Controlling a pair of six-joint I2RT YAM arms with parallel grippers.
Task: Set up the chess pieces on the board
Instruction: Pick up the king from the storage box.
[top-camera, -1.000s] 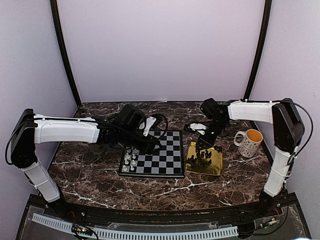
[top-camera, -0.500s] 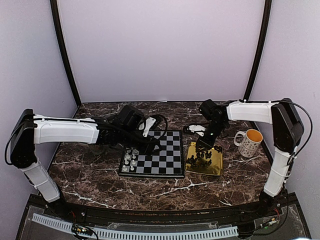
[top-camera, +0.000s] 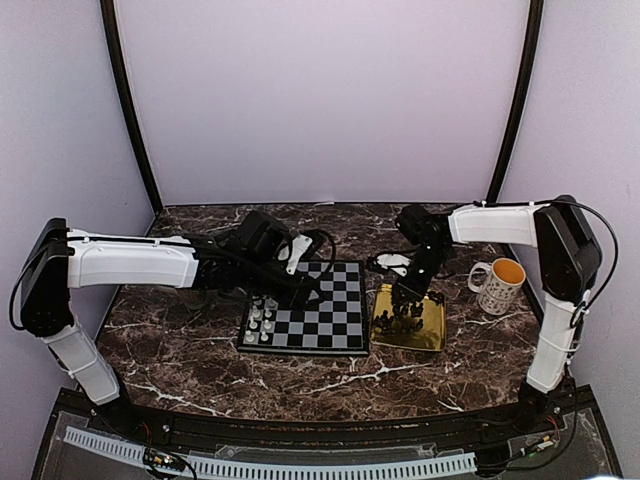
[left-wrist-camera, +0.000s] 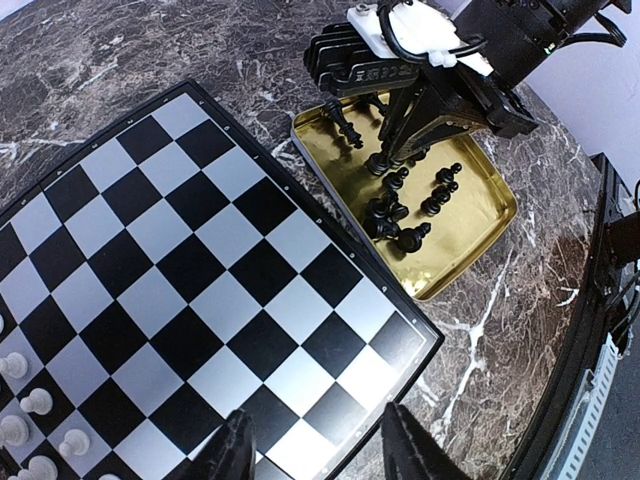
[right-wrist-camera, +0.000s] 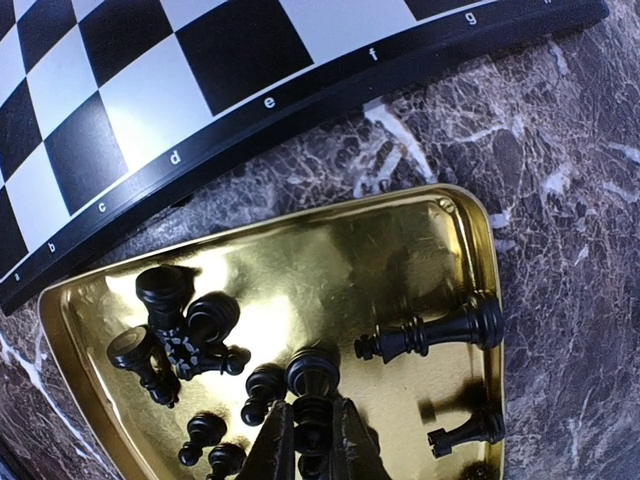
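Note:
The board (top-camera: 335, 322) lies mid-table with several pale chess pieces (top-camera: 262, 318) along its left side. Black chess pieces (top-camera: 402, 318) lie and stand in a gold tray (top-camera: 434, 338) right of it. My right gripper (top-camera: 405, 300) reaches down into the tray. In the right wrist view its fingers (right-wrist-camera: 312, 440) are shut round the stem of an upright black piece (right-wrist-camera: 315, 372), with other black pieces (right-wrist-camera: 178, 330) around and one lying on its side (right-wrist-camera: 435, 335). My left gripper (left-wrist-camera: 325, 450) hovers open over the middle of the board, holding nothing.
A white patterned mug (top-camera: 497, 285) with an orange inside stands right of the tray. The table is dark marble (top-camera: 200, 375), walled in by pale panels. The left arm stretches across the back of the board.
The right gripper has shifted slightly left and down into the tray, and its fingers have closed on a black piece. The left arm has not moved.

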